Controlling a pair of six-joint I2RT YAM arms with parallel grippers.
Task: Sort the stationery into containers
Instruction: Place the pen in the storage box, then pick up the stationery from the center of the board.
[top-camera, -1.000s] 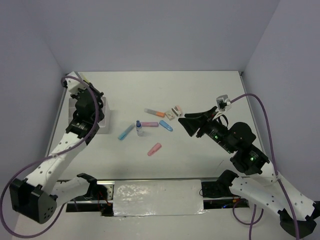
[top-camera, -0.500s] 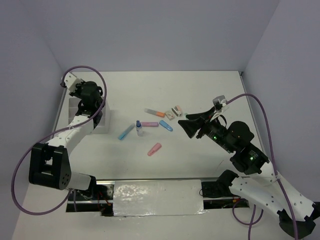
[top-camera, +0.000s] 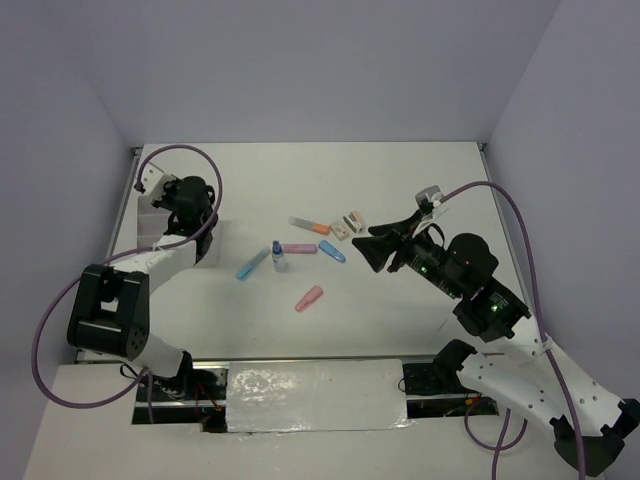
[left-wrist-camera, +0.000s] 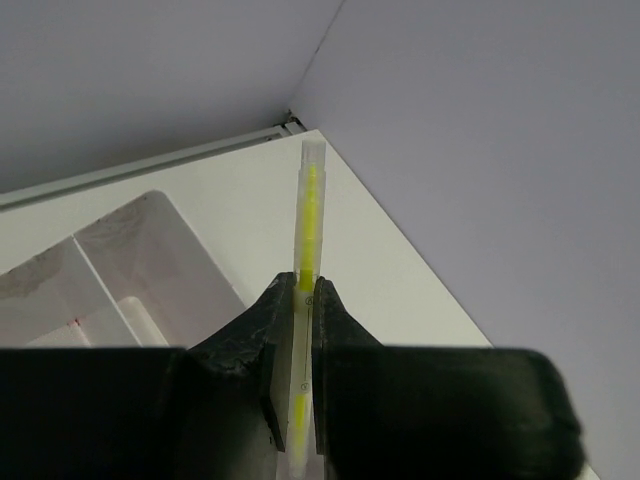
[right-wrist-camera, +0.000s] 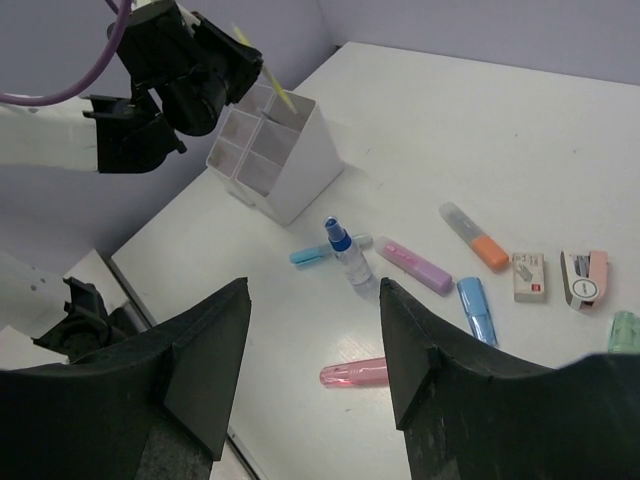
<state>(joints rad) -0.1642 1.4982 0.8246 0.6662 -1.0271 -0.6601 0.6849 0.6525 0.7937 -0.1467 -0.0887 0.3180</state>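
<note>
My left gripper (left-wrist-camera: 298, 300) is shut on a thin yellow pen (left-wrist-camera: 308, 230) and holds it over the white multi-compartment organizer (left-wrist-camera: 150, 260) at the table's left; the right wrist view shows the pen (right-wrist-camera: 262, 78) tilted above the organizer (right-wrist-camera: 290, 165). My right gripper (right-wrist-camera: 312, 290) is open and empty, hovering right of the loose items (top-camera: 375, 247). On the table lie a blue-capped bottle (right-wrist-camera: 350, 258), a light blue pen (right-wrist-camera: 318, 252), a pink-purple marker (right-wrist-camera: 413, 266), a blue marker (right-wrist-camera: 477, 310), an orange-tipped marker (right-wrist-camera: 473, 235), a pink marker (right-wrist-camera: 355, 373) and small erasers (right-wrist-camera: 527, 276).
The organizer (top-camera: 207, 240) stands near the left wall. Walls close the table at the back and on both sides. A pink-and-white small item (right-wrist-camera: 585, 277) and a pale green one (right-wrist-camera: 625, 330) lie at the right of the group.
My left arm has folded and its wrist has turned above the organizer, still holding the yellow pen. The right gripper has shifted slightly and stayed open.
</note>
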